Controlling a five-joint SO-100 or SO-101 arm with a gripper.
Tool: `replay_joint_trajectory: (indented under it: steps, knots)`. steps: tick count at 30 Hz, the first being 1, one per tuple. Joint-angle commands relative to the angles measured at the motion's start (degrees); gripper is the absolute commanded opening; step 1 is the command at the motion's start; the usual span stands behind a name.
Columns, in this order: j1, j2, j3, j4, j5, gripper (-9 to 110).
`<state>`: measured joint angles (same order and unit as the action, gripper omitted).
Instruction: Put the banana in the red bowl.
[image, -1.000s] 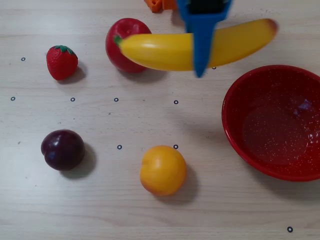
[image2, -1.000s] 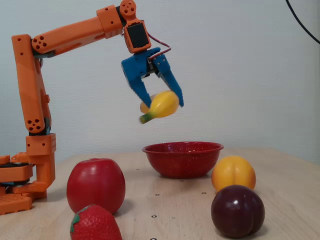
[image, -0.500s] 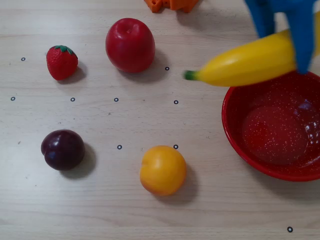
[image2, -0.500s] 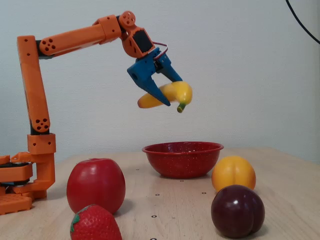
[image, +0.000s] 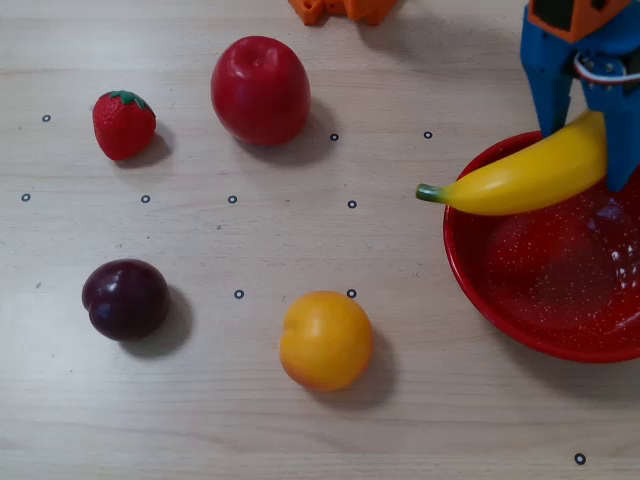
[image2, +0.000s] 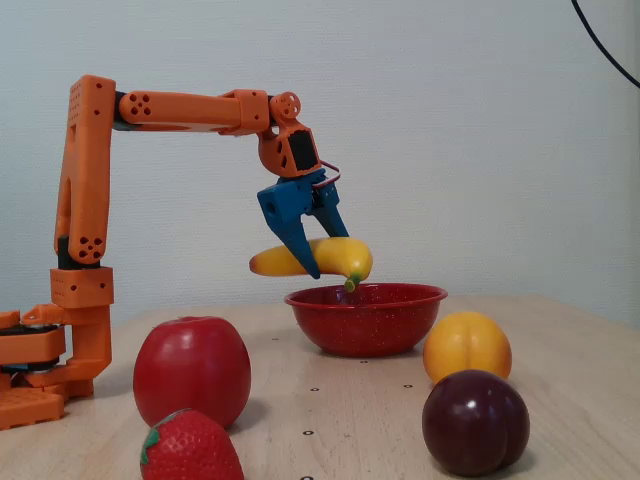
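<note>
Blue jaws pinch the banana (image: 525, 178) mid-length, gripper (image2: 322, 262) poised just above the red bowl (image2: 366, 318). The green stem end overhangs the bowl's rim in the overhead view, so shift further over the basin, lower, then release gently.

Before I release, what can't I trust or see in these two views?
- Bowl: right side cut off by the overhead frame edge.
- Banana: far end hidden behind the tool overhead.
- Bowl floor: hidden by its own rim in the fixed view.
- Arm base: cut off at the fixed view's left edge.
</note>
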<state>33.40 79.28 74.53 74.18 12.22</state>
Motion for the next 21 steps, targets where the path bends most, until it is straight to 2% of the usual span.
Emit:
replay_joint_trajectory:
  steps: [1, 8, 10, 11, 16, 21]
  knots:
    - [1.3, 3.5, -0.4, -2.2, 0.6, 0]
    - [0.7, 0.3, 2.7, -7.3, 2.4, 1]
    - [0.4, 0.1, 4.0, -7.1, 2.4, 26]
    - [0.1, 0.1, 4.6, -7.5, 2.3, 32]
    - [-1.1, 0.2, 4.0, -6.2, 1.6, 43]
    - [-1.8, 0.6, -0.6, -3.0, -0.3, 44]
